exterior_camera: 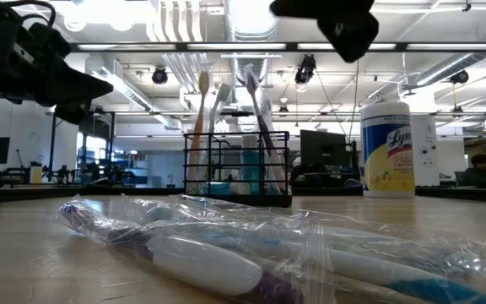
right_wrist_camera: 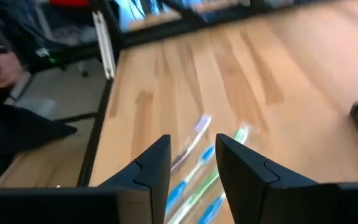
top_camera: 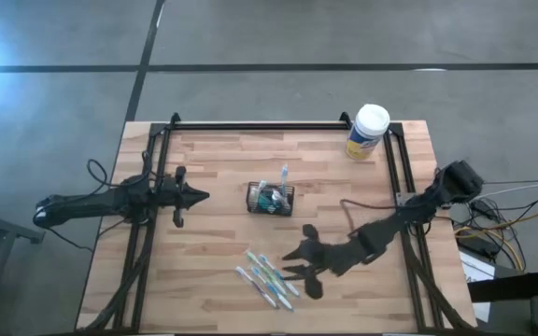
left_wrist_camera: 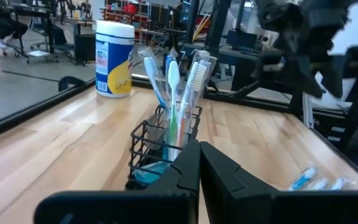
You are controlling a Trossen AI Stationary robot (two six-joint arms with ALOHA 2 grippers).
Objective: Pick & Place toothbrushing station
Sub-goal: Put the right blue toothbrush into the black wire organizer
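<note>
The toothbrushing station is a small black wire-mesh holder standing on the table's middle, with several toothbrushes upright in it. It also shows in the low view and the left wrist view. Several toothbrushes in clear bags lie flat on the table toward the near edge, close up in the low view. My left gripper is shut and empty, level, to the left of the holder, pointing at it. My right gripper is open and empty, above the table just right of the bagged toothbrushes.
A white-lidded canister with a yellow label stands at the table's far right. Black rails run along the far, left and right edges. Bare wood lies between the holder and the canister.
</note>
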